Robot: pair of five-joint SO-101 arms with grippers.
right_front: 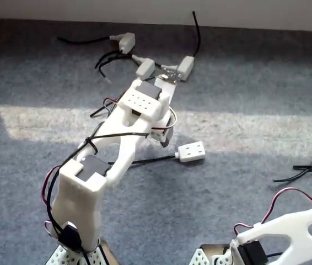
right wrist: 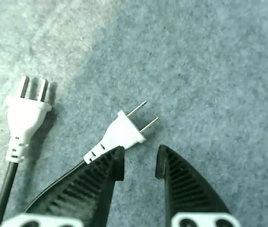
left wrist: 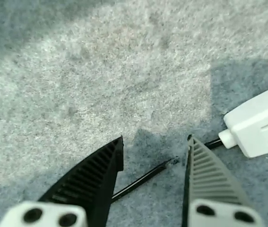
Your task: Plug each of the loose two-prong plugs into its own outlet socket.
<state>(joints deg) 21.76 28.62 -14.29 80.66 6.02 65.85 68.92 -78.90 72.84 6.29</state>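
Though smooth-bodied, white two-prong plug on nubby grey carpet.

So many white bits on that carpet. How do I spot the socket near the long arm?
Find the sunlit band across the grey carpet, then the long arm crossing it. Beside its gripper, at the band's near edge, lies the socket: a white block whose flat top shows slots, unlike the greyish pieces farther back.
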